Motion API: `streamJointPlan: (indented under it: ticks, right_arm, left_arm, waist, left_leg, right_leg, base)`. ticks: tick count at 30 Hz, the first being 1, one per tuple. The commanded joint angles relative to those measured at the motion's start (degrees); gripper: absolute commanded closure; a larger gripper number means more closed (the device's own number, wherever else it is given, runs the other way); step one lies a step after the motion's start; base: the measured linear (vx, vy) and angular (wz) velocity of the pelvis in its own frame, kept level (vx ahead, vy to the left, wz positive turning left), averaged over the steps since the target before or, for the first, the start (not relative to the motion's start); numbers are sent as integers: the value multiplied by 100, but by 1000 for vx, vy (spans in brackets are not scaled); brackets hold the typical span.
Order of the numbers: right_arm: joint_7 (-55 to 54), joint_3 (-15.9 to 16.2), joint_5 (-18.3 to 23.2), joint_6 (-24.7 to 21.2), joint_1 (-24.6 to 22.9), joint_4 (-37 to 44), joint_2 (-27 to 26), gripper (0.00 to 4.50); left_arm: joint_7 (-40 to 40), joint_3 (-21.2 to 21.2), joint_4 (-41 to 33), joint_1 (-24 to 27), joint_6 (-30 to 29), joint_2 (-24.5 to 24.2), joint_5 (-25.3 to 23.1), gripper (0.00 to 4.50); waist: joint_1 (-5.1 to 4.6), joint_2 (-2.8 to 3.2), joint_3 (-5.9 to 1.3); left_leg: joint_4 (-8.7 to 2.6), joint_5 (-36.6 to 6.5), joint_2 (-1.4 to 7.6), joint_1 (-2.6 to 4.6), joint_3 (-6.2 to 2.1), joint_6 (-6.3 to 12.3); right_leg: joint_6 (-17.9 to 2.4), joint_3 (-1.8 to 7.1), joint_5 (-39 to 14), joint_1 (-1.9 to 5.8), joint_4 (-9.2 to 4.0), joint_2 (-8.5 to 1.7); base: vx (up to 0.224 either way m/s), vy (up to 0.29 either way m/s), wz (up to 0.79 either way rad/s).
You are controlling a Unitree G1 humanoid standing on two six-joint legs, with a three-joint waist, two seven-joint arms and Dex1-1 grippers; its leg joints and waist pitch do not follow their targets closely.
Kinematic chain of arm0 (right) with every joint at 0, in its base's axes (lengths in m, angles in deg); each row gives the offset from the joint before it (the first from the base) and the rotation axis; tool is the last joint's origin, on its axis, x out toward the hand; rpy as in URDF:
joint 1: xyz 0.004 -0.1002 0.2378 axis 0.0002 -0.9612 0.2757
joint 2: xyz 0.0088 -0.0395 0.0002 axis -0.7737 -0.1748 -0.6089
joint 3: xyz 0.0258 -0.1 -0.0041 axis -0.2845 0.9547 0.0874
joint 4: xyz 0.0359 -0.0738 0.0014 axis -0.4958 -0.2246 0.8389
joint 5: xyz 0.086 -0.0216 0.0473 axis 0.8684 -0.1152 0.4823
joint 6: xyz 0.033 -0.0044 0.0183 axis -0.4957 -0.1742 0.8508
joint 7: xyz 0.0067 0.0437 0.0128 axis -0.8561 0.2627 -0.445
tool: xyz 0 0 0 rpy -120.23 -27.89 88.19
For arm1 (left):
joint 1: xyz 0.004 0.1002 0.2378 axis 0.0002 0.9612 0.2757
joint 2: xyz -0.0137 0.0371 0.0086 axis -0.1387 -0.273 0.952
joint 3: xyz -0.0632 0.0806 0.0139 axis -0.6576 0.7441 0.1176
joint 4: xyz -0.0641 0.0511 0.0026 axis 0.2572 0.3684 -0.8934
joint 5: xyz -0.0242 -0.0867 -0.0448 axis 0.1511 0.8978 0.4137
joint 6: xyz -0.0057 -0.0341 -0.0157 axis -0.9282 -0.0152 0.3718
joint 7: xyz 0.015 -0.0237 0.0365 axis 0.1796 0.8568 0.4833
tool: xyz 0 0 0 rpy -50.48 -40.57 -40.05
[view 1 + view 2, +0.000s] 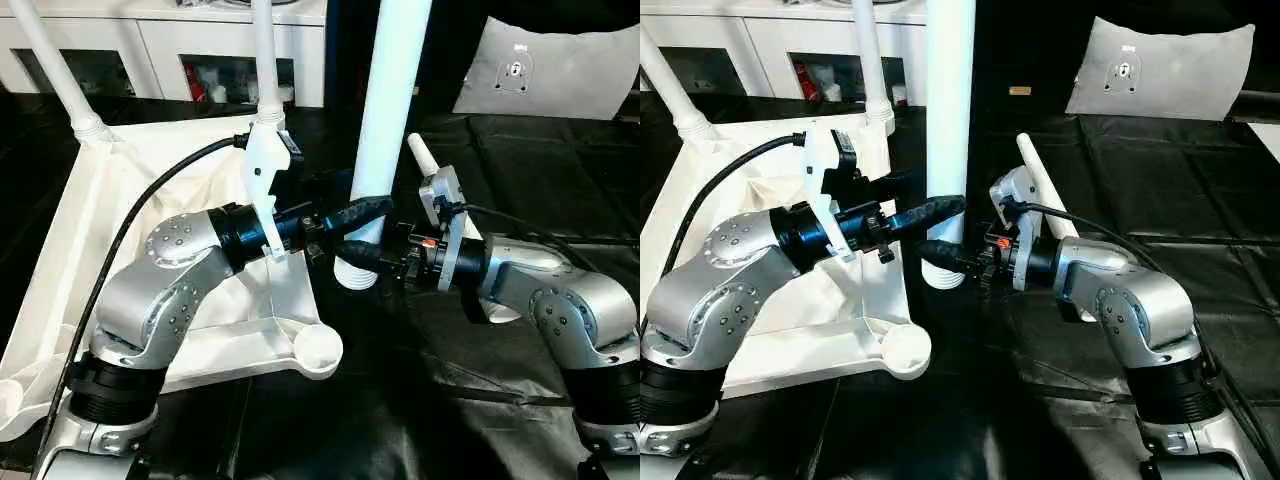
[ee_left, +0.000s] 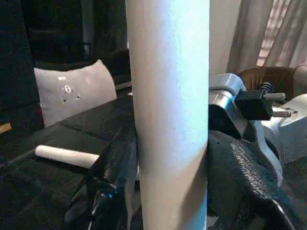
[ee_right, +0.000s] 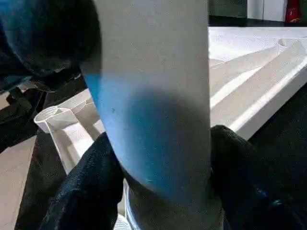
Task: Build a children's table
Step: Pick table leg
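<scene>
We hold an upright white leg (image 1: 385, 130) just beside the upturned table top (image 1: 120, 210): left gripper (image 1: 372, 210) and right gripper (image 1: 352, 252) both clamp it, a finger on each side.

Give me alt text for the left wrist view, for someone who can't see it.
An upright white table leg stands between the left gripper's two black fingers, which press its sides. Behind, another white leg lies on the black sheet near a grey cushion.

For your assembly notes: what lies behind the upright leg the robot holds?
Behind the upright leg a loose leg lies on the black sheet; the right arm covers part of it.
</scene>
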Motion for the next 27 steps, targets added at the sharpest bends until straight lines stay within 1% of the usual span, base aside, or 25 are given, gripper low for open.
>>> streamJointPlan:
  ticks: [1,2,3,5,8,10,14,21,23,24,27]
  right_arm:
    - [31,-68,32,8,80,156,47,210]
    - [28,-41,21,-23,61,179,60,189]
    - [23,-34,17,-36,55,184,59,189]
    - [20,-37,21,-46,51,190,56,166]
    - [-42,-122,25,-40,53,191,18,142]
    - [-98,-239,90,-76,74,172,-15,137]
    - [-94,-293,166,-125,67,195,-13,135]
    - [-63,-229,137,-173,5,221,-1,135]
    - [-66,-195,100,-174,-13,207,-24,135]
    - [-74,-184,87,-171,-11,190,-38,135]
    - [-95,-175,74,-161,-3,160,-58,135]
  left_arm:
    - [22,77,-48,28,74,0,-83,262]
    - [47,80,-13,13,98,8,-122,262]
    - [52,80,-2,10,105,8,-134,262]
    - [54,78,9,10,113,7,-140,262]
    - [70,75,71,23,168,-2,-212,262]
    - [73,62,90,35,189,18,-238,262]
    - [62,72,76,51,191,26,-238,262]
    - [47,81,67,34,183,98,-251,262]
    - [44,94,38,33,169,124,-227,262]
    - [40,102,27,33,162,130,-216,262]
    - [23,121,5,43,151,129,-203,262]
  waist:
    - [0,-36,-372]
    - [-4,-38,-373]
    - [-3,-38,-375]
    - [-4,-40,-378]
    - [-5,-29,-381]
    - [-6,-26,-381]
    - [-1,-32,-394]
    - [1,-33,-400]
    - [0,-43,-406]
    - [4,-36,-410]
    - [5,-36,-420]
  left_leg:
    - [-382,-72,367,73,-82,343]
    - [-383,-81,368,75,-82,342]
    - [-381,-76,367,75,-83,339]
    - [-378,-80,362,76,-79,334]
    - [-375,-43,360,78,-80,350]
    - [-375,-66,361,79,-80,345]
    - [-369,-22,359,79,-80,358]
    - [-364,10,362,76,-79,381]
    - [-357,29,356,70,-77,391]
    - [-356,41,359,74,-78,394]
    - [-347,120,355,69,-80,432]
  right_leg:
    - [-1496,323,311,330,-365,-533]
    - [-1493,323,298,330,-371,-535]
    - [-1496,322,306,334,-366,-536]
    - [-1500,323,308,332,-367,-533]
    - [-1498,322,353,330,-361,-528]
    - [-1506,322,348,330,-364,-532]
    - [-1532,320,416,340,-352,-532]
    - [-1549,318,429,344,-347,-533]
    - [-1550,319,458,348,-345,-532]
    - [-1552,318,464,348,-342,-535]
    - [-1563,316,592,351,-324,-527]
  base:
    - [0,0,0]
    - [0,0,0]
    - [0,0,0]
    - [0,0,0]
    - [0,0,0]
    - [0,0,0]
    - [0,0,0]
    - [0,0,0]
    - [0,0,0]
    - [0,0,0]
    - [0,0,0]
